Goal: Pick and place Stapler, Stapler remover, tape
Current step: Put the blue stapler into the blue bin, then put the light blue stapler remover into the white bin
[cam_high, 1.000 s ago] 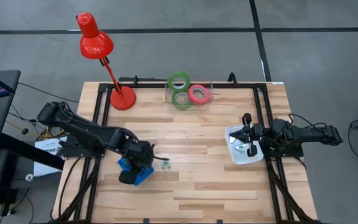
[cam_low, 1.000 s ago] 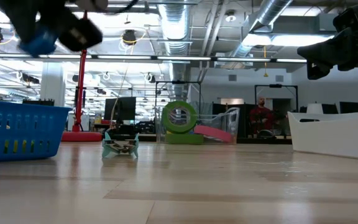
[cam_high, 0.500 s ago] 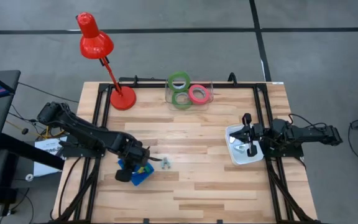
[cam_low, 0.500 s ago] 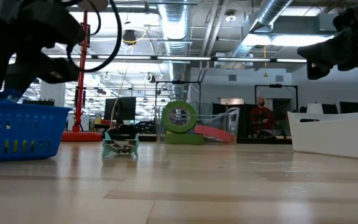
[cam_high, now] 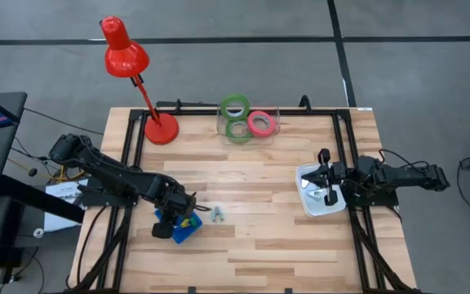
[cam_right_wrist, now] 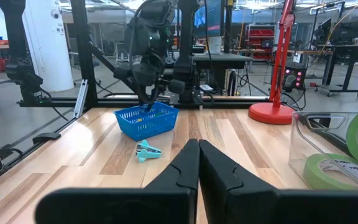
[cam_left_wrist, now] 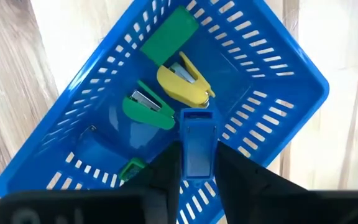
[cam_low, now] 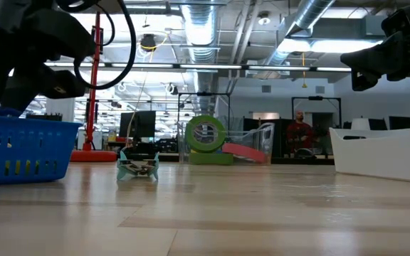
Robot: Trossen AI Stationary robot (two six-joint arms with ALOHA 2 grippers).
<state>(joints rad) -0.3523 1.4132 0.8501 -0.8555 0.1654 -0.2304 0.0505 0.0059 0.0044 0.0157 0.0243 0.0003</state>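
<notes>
My left gripper [cam_high: 176,220] reaches down into the blue basket [cam_high: 188,233] at the table's near left and is shut on a blue stapler [cam_left_wrist: 197,140]. On the basket floor [cam_left_wrist: 247,74] lie a yellow stapler [cam_left_wrist: 180,85] and two green ones [cam_left_wrist: 146,109]. A teal stapler remover [cam_high: 217,215] rests on the table just right of the basket. The tape [cam_high: 248,122], two green rings and a pink one, sits in a clear box at the far edge. My right gripper [cam_right_wrist: 198,147] is shut and level above the white tray [cam_high: 310,204]. My left gripper pinches the blue stapler's two long sides [cam_left_wrist: 184,155] between its two fingers [cam_left_wrist: 166,171]. The fingers come from above, pointing steeply down into the basket. The stapler points down below them, its free end [cam_left_wrist: 196,115] close to the yellow stapler; whether it touches the basket floor I cannot tell.
A red desk lamp [cam_high: 160,127] stands at the far left. Bare wooden table [cam_high: 251,196] lies between the basket and the white tray. Black frame rails [cam_high: 345,147] run along the table's left and right sides.
My left gripper has gone down with the blue stapler, from well above the basket to inside its rim, tipping more steeply downward and shifting slightly toward the table's left edge. It has stayed shut on the stapler.
</notes>
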